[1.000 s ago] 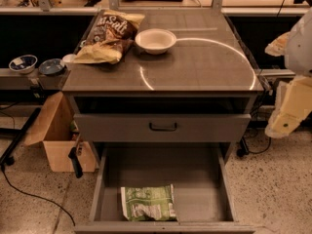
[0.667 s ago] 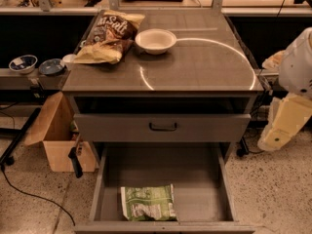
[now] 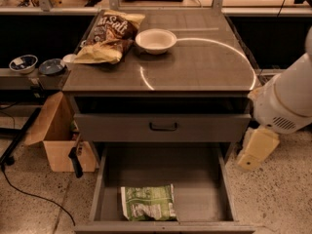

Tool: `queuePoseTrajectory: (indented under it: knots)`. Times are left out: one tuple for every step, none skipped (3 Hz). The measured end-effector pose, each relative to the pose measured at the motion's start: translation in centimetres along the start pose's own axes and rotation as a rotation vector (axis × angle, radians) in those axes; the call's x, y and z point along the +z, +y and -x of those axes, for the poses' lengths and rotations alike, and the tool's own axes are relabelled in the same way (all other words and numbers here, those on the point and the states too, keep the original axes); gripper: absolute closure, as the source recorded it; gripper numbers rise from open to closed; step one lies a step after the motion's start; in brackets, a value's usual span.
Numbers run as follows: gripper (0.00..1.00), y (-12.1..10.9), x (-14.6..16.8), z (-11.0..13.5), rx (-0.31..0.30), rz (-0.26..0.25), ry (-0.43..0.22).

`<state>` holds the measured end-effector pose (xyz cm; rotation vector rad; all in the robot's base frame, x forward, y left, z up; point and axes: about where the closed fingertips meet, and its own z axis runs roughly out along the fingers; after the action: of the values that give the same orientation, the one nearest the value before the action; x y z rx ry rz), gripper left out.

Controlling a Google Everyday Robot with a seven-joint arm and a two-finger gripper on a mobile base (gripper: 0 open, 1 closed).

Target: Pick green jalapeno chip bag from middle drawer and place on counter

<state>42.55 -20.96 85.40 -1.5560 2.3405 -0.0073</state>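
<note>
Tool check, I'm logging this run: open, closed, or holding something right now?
Tool: low at the right of the open drawer, apart from the chip bag lying in it; it is open, holding nothing.

Single camera view. We are looking steeply down from in front of the cabinet [image 3: 122, 128], facing its front at moderate range. The counter [image 3: 204, 67] is filling the upper half of our view, and the open middle drawer [image 3: 195, 189] is reaching the bottom edge. The gripper [image 3: 257, 149] is hanging at right, beside the cabinet.
</note>
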Motion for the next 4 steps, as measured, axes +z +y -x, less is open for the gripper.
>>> queuePoseTrajectory:
  knots:
    - [0.00,0.7,3.9,-0.1,0.026,0.028,-0.003]
    - [0.00,2.0,8.0,0.7,-0.020,0.115,-0.028]
    - [0.00,2.9,10.2,1.7,-0.099,0.170,-0.050]
    - [0.00,4.2,11.9,2.3,-0.191,0.225,-0.060]
